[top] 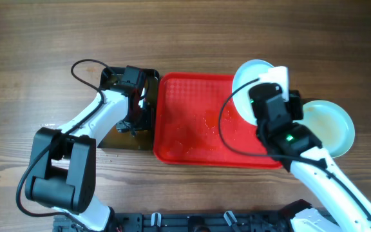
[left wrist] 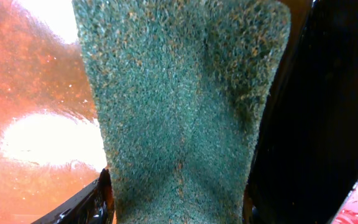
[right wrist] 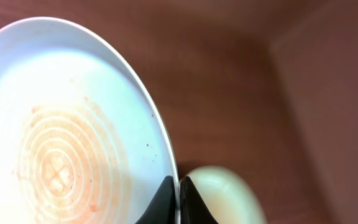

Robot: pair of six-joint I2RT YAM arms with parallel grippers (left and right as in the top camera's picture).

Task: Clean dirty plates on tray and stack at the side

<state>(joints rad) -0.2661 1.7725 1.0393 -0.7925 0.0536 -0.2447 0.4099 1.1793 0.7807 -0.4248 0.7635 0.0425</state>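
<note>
While one plate point(top: 248, 76) hung tilted above the tray's far right corner, faint orange rings showed on its face, but the cleaning step looked finished for it. The right gripper point(right wrist: 179, 194) had its fingers nipped tight on that plate's rim. The tray point(top: 192, 122) lay bare and wet. Another plate point(top: 332, 125) sat on the table just beside it to the right; whether it was alone or stacked could not be told. The left gripper point(top: 136, 103) pinched a green scouring pad point(left wrist: 179, 112) over the basin point(top: 116, 138) of brown water. Next, probably, the held plate had to be set down on the other plate at the right.
</note>
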